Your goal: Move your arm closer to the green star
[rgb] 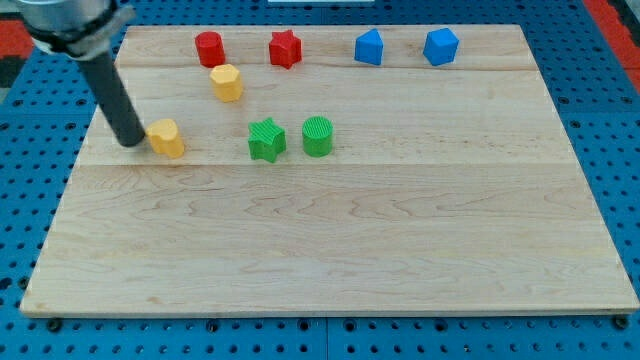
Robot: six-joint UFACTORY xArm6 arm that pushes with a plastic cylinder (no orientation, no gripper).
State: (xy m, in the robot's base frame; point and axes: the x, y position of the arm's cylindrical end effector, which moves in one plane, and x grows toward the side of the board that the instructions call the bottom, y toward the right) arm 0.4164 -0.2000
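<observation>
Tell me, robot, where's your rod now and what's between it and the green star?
My tip at view's left, beside yellow block. Green star off to the right, untouched. Yellow block sits in the straight path.

Blocks — eight; rod — one

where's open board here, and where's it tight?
Open: the wooden board below the green star and green cylinder, and its right side under both blue blocks. Tight: upper left, with red cylinder, red star, two yellow blocks; my tip sits just left of the lower one.
</observation>
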